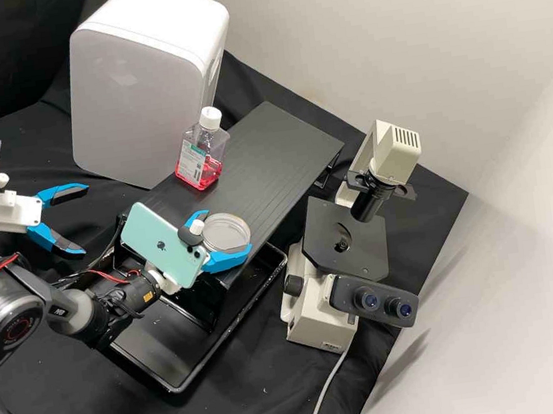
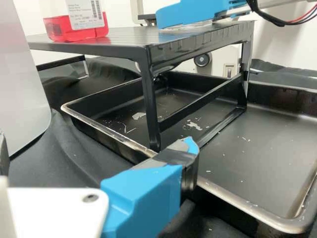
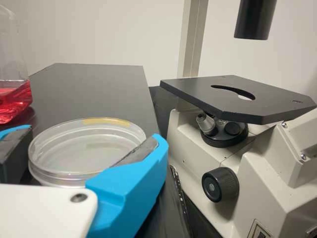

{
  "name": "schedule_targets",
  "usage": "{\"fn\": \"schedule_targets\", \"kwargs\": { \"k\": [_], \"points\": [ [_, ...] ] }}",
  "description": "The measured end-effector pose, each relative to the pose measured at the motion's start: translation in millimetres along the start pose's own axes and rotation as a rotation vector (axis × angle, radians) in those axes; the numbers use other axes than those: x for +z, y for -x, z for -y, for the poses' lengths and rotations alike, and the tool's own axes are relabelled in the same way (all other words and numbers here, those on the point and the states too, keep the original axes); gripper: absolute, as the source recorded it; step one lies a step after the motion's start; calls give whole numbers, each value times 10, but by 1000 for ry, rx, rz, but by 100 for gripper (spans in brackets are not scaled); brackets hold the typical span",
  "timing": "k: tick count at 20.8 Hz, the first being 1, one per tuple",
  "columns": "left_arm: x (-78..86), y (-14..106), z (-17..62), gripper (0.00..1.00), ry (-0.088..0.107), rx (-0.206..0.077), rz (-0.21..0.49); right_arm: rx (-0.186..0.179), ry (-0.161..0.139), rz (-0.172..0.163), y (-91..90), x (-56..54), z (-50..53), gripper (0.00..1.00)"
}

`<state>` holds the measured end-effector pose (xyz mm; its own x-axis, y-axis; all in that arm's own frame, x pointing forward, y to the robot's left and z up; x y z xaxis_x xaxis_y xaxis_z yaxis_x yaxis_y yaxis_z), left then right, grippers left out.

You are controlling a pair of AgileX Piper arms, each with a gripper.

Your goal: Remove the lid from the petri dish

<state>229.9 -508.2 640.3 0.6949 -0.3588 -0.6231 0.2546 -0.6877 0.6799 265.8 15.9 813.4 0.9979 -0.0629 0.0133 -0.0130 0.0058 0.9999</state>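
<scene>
A clear lidded petri dish [image 1: 226, 232] [image 3: 84, 146] sits on the near corner of the raised black shelf [image 1: 283, 152] [image 3: 89, 84]. My right gripper [image 1: 227, 229] [image 3: 91, 136] straddles it, with one blue finger against each side of the rim, shut on the lid. The dish still rests flat on the shelf. My left gripper [image 1: 73, 218] hovers over the black cloth to the left of the shelf, open and holding nothing. One of its fingers [image 2: 148, 193] points toward the tray under the shelf.
A flask of pink liquid [image 1: 201, 152] [image 2: 74, 22] stands partway along the shelf's left edge. A black tray [image 1: 173, 354] [image 2: 257, 148] lies beneath the shelf. A microscope [image 1: 343, 259] [image 3: 237, 99] stands close on the right, and a white box [image 1: 140, 82] stands behind.
</scene>
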Motion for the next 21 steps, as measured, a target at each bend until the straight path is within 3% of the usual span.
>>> {"fn": "schedule_targets", "kwargs": {
  "k": [17, 21],
  "points": [
    [25, -3, 4, 100, -2, -2, 9, 11, -11, 6, 8, 21, -22, 0],
    [29, -4, 4, 100, -2, -2, 10, 63, -59, -21, 65, 11, -101, 0]
  ]
}}
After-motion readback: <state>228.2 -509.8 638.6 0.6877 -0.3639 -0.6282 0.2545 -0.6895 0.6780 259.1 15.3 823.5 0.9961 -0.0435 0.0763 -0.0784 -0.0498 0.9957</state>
